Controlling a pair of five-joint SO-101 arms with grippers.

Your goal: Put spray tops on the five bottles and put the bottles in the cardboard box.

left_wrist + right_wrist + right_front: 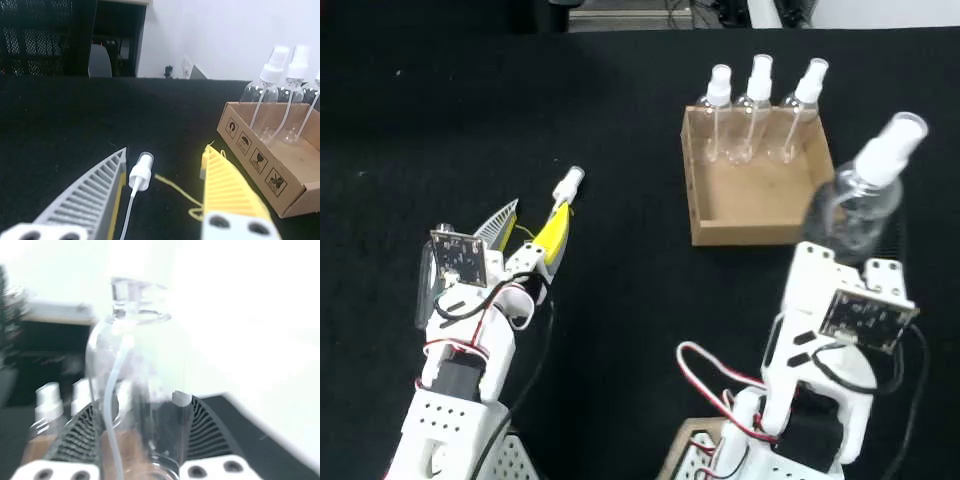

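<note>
A loose white spray top (569, 184) (139, 171) lies on the black table below and ahead of the spread fingers of my left gripper (538, 210) (165, 152), which is open and well above the table. My right gripper (840, 243) (140, 410) is shut on a clear bottle (858, 203) (142, 370) that carries a spray top and hangs tilted over the right edge of the cardboard box (706, 200) (260, 162). Three capped bottles (754, 110) (272, 95) stand along the box's far wall. Another clear bottle (425, 282) lies on the table beside my left arm.
The table is covered in black cloth (470, 120). The front half of the box floor (760, 200) is bare. A second bit of cardboard (692, 440) sits by the right arm's base. Chairs and a white wall lie beyond the table's far edge.
</note>
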